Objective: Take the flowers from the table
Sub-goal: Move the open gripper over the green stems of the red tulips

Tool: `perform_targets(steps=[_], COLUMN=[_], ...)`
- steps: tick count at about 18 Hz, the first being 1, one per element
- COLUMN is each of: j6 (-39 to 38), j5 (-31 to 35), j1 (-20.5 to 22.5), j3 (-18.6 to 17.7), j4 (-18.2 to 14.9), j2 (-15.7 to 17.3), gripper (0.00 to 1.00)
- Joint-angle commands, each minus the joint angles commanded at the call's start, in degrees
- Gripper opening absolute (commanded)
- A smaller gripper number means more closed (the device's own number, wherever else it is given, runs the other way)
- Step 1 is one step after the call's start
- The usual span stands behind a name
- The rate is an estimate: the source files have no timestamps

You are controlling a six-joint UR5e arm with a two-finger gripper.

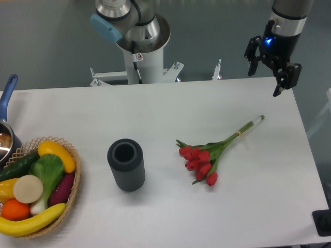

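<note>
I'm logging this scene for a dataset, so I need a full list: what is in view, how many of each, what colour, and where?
flowers: one bunch, red tulip buds with green leaves and pale green stems, lying flat right of the table's middle
vase: one, dark grey ribbed cylinder, upright with open top, left of the flowers and apart from them
wicker basket: one, tan, at the table's front left edge, holding toy fruit and vegetables in yellow, green, orange, purple and white
pot: one, dark with a blue handle, at the far left edge, partly cut off
table: one, white, filling most of the view
arm base: one, silver and white with a blue cap, behind the table
gripper: one, black, open, above the table's back right corner
</note>
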Motion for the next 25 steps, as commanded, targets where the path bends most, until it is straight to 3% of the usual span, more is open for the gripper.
perform_targets(steps=[6,10,13,15,22,24,25], j6=[-1.48,-6.05,-19.21,-23.01,-29.35,-30.32,-30.32], j5=[-0.35,-0.35,-0.44,-0.62,-0.26,-0.18,0.35], j1=[-0.44,-0.53,-2.36,-4.56,-8.35,-9.31,-9.58], j3=[-0.88,-3.77,-7.02,-8.96,-11.60,-12.56,-13.35], j4=[0.26,1.05,7.18,11.58,13.88,15.81,18.60], j2=[0.61,1.40,1.67,1.41,-1.23,-2.46,-3.24], gripper=[1.00,1.00,1.00,1.00,1.00,1.00,1.00])
